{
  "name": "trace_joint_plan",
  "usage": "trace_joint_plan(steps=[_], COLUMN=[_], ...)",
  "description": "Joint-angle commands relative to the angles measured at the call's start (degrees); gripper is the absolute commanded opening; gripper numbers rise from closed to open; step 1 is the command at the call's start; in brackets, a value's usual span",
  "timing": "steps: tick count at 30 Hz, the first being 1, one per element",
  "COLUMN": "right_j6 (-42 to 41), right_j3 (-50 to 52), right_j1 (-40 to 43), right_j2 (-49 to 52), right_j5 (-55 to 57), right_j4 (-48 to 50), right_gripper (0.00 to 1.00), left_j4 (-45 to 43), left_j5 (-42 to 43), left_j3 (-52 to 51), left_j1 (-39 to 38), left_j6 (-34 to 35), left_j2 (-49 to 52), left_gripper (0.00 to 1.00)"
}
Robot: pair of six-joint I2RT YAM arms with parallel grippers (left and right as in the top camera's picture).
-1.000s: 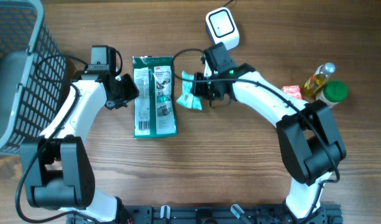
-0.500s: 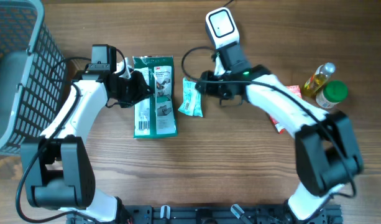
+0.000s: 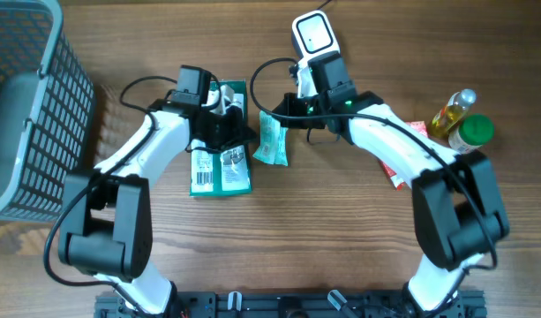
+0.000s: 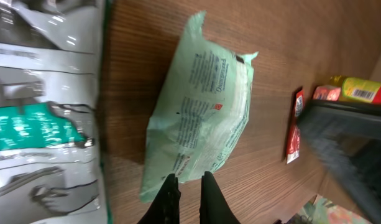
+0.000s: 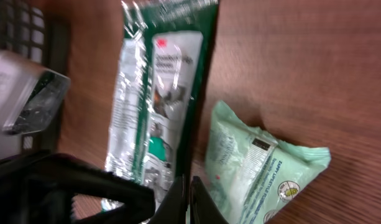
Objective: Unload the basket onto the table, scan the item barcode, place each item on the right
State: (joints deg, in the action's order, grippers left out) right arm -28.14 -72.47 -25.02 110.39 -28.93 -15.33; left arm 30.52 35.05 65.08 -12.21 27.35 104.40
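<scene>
Wood-grain table carries everything. Closest to its near edge lies the tail of a green pack, its long axis running near to far. In the right wrist view its clear front shows a red logo at one end that looks like 3M; the smaller print is too fine to read.

Just right of it, across a strip of bare wood, lies the mint pouch, the item for scanning. It lies flat around the middle of the table, closer to the far edge. Its long axis also runs near to far, the far end leaning a little left and the near end broader. The upturned side bears blocks of small dark print, a small red mark and a black patch near one end. A line of capitals along one edge seems to begin ZAPPY; the rest is illegible.

The left gripper reaches over the pack from the left, jaws closed and empty, tips by the pouch's edge; contact cannot be told. The right gripper hangs above the far end of the pouch, fingers pressed together, holding nothing.

Toward the right edge lie a red packet, then a green-lidded jar and a yellow bottle whose label shows a barcode. A grey wire basket stands at the left edge. At the far edge, beyond the pouch, sits the white scanner.
</scene>
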Motion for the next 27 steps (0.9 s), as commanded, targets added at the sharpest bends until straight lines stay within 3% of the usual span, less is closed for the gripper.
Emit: trace_joint_plan(steps=[1,11,20,27], right_j6=[1.1,1.0,1.1,1.1], right_j3=[-0.5,-0.3,-0.3,-0.3], right_j1=[-0.2,-0.1,-0.1,-0.1], right_j2=[5.0,8.6,8.6,8.6], right_j5=[-3.2,-3.1,1.9,4.1], right_j4=[0.0,-0.3,-3.1,-5.1], right_gripper=[0.04,0.04,0.04,0.05], left_j4=[-1.1,-3.3,-2.5,-0.7], left_j5=[0.9,-3.0,-14.8,-17.8], left_j3=[-0.5,-0.5,-0.5,-0.6], left_j1=[-1.8,-5.1,-5.5,-5.6], left_j6=[1.1,3.6,3.7,3.6], left_j2=[1.3,4.3,6.2,6.2], left_gripper=[0.04,0.04,0.04,0.04])
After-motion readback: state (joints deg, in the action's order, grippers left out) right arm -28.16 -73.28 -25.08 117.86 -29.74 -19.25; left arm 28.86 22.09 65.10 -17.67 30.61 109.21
